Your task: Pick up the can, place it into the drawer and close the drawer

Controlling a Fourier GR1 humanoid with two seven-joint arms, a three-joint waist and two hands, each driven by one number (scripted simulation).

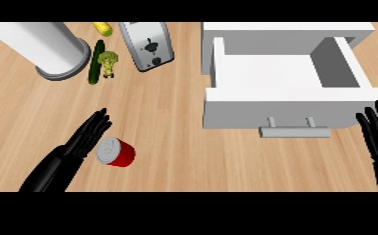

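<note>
the red can [116, 152] lies tipped on the wooden worktop [170, 129], its silver top turned toward the lower left of the head view. the left robot hand [85, 138] is just beside the can on its left, fingers straight and close together, touching or nearly touching the can's silver end; it holds nothing. its dark forearm runs down from there to the lower edge.

up and to the right of the can stands the white drawer [284, 96], pulled open, its inside bare and white, with a grey bar handle [294, 130] on the front facing the can's side of the worktop. the can is outside the drawer, well apart from it. the right robot hand [368, 134] shows at the right edge, far right of the can and just beside the drawer's front corner, fingers straight and pointing up, resting open.

far above the can sit a silver toaster [148, 45], a piece of broccoli [108, 62], a dark green cucumber [96, 62], a yellow corn cob [102, 28] and a large white cylinder on a grey base [46, 46].
</note>
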